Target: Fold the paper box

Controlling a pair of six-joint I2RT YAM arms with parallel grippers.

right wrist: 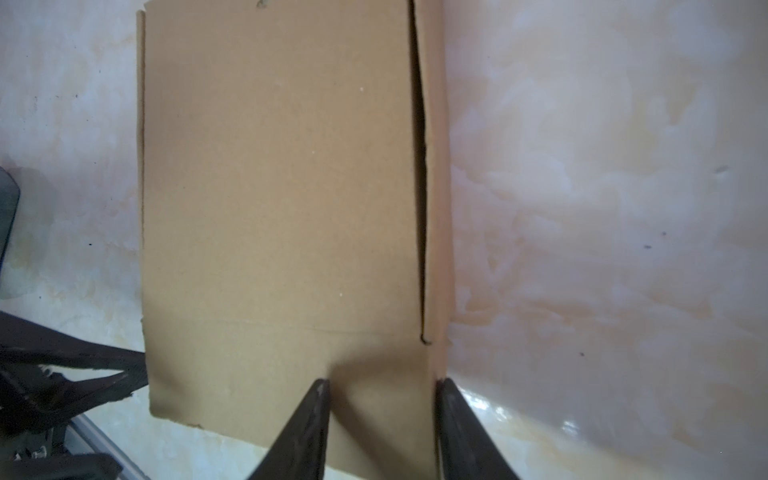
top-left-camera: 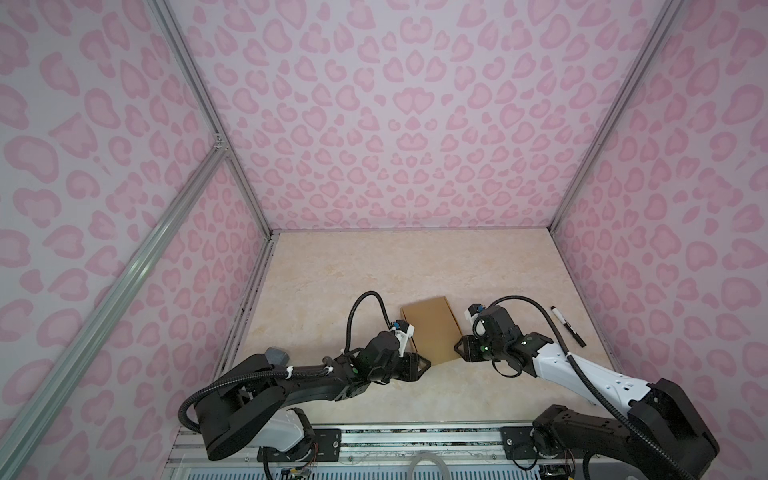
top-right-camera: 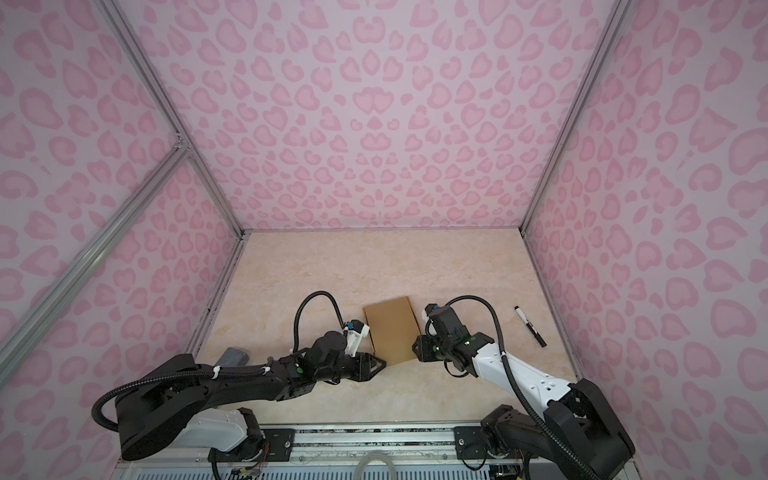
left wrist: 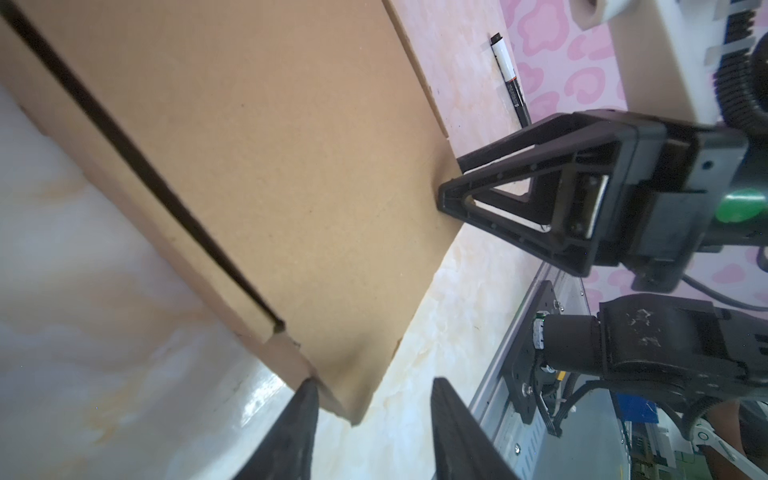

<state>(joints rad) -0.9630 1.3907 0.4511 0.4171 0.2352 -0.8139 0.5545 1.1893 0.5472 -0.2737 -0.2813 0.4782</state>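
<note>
- The paper box lies flat on the bench, near the front middle, between the two claws.
- The left claw is partly open astride the box's near left corner. One finger touches the box's side, the other stands clear, so nothing is gripped.
- The right claw is partly open across the box's near right edge, one finger over the top face and one just outside it.
- A black marker pen lies well to the right.
</note>
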